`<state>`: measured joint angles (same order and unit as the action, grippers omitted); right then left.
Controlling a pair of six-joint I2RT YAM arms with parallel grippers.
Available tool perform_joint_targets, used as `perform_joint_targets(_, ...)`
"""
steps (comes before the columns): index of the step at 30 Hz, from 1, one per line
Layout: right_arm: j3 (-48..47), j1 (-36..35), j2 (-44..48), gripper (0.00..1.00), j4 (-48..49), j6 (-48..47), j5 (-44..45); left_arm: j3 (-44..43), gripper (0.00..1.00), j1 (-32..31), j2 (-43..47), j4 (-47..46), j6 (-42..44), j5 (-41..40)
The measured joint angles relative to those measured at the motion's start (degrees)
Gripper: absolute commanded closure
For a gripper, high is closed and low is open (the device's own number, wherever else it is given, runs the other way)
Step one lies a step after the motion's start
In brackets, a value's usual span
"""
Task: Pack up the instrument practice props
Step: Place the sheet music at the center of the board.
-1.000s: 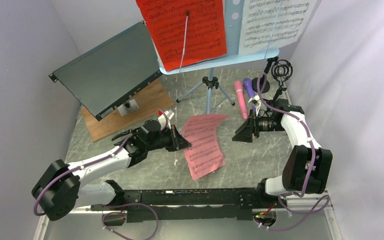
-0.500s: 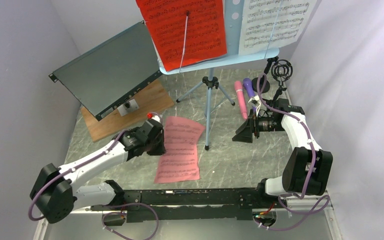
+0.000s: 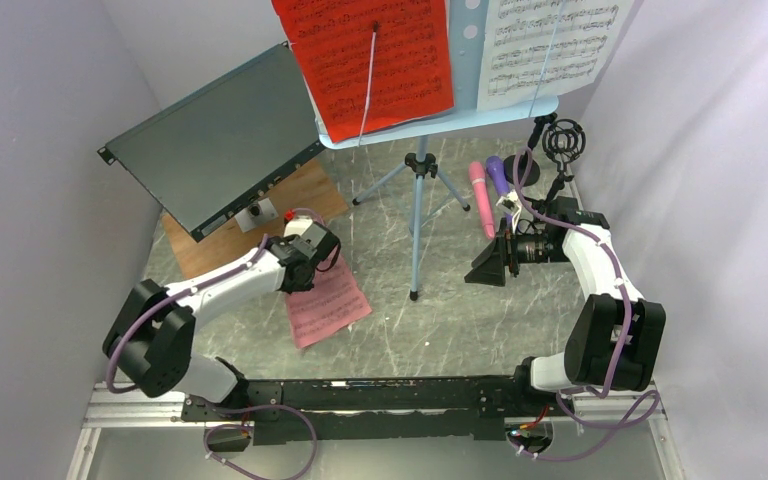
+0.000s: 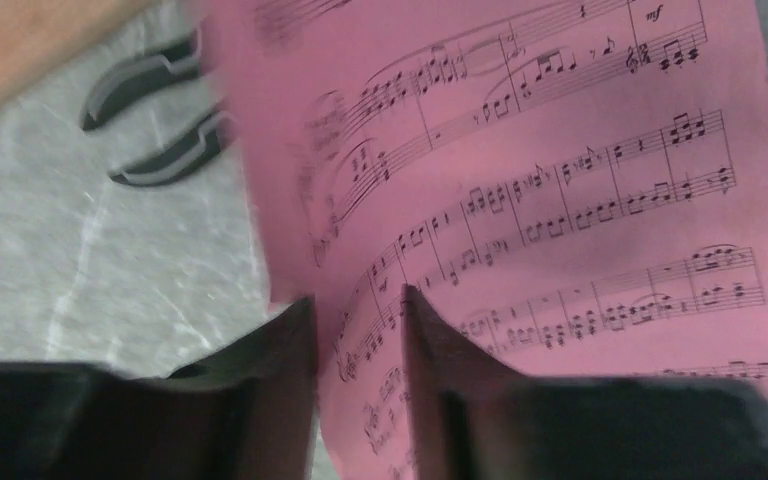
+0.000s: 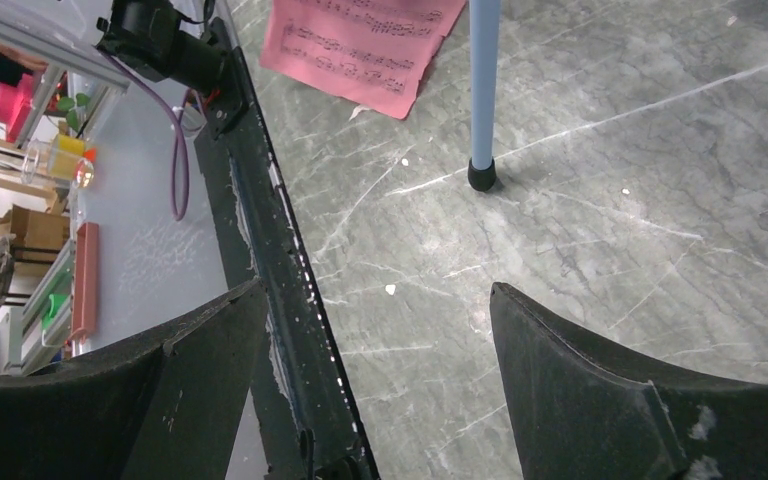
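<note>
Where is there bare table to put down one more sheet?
Bare marble lies between the pink sheet and the tripod's front leg, reaching to the near rail; also between that leg and the right gripper. Crowded: the far right corner with the microphones and mic supports.

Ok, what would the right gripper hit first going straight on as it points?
Likely the black foot of the light-blue tripod leg, ahead of the right gripper; if its open fingers slope down, the grey marble tabletop first. Depth is unclear.
</note>
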<state>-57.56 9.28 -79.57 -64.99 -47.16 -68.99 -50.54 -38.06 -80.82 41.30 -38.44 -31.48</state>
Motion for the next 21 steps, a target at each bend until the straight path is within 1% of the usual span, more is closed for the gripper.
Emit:
perform_joint_targets(2,0.0,0.0,0.0,0.15,0.0,0.0,0.0,-1.88,0.34,0.11,-1.62,0.59,0.39,-1.73)
perform_joint_targets(3,0.0,0.0,0.0,0.15,0.0,0.0,0.0,-2.86,0.29,0.13,-2.36,1.07,0.61,-2.16)
perform_joint_targets(4,0.0,0.0,0.0,0.15,0.0,0.0,0.0,-3.5,0.26,0.13,-2.8,1.49,0.98,-2.27)
perform_joint_targets(9,0.0,0.0,0.0,0.15,0.0,0.0,0.02,-7.61,0.19,0.13,-3.89,6.23,2.23,-0.83)
perform_joint_targets(13,0.0,0.0,0.0,0.15,0.0,-0.02,0.04,-8.66,0.16,0.09,-1.81,9.07,4.85,4.07)
perform_joint_targets(15,0.0,0.0,0.0,0.15,0.0,-0.02,0.04,-8.52,0.14,0.09,1.01,9.73,6.75,8.17)
perform_joint_targets(18,0.0,0.0,0.0,0.15,0.0,-0.04,0.09,-7.28,0.09,0.04,7.87,8.33,9.84,15.72)
perform_joint_targets(21,0.0,0.0,0.0,0.15,0.0,-0.17,0.17,-3.78,0.06,0.0,16.48,3.15,12.98,24.9)
